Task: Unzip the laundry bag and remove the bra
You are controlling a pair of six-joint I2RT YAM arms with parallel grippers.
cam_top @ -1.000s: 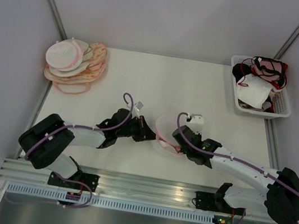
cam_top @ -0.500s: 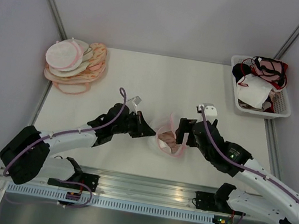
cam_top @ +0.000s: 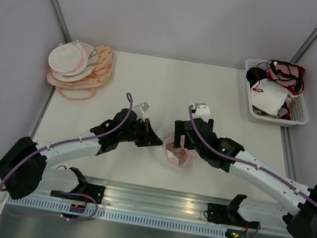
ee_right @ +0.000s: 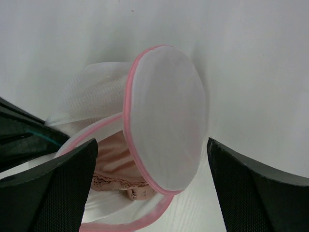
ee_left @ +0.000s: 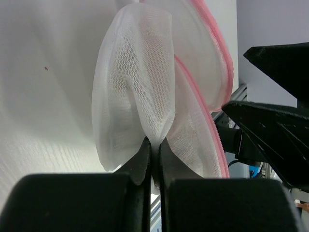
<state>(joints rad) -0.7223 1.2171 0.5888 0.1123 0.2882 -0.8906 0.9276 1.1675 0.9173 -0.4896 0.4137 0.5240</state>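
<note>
The laundry bag lies unzipped near the table's front middle, its pink-rimmed lid tilted up. Inside the open half shows the pale pink-beige bra, with its lace edge and hook band. My left gripper reaches in from the left and is shut on a pinch of the bag's white mesh. My right gripper hangs just above the bag, wide open, with one finger on each side of the lid and holding nothing. In the top view the right gripper hides part of the bag.
A stack of similar pink- and orange-rimmed pouches sits at the back left. A white basket of white, black and red-strapped garments stands at the back right. The metal rail and arm bases run along the near edge.
My right gripper has opened and let go, then swung from the bag's right side to over its open mouth. The left gripper kept its pinch on the mesh and rose a little.
</note>
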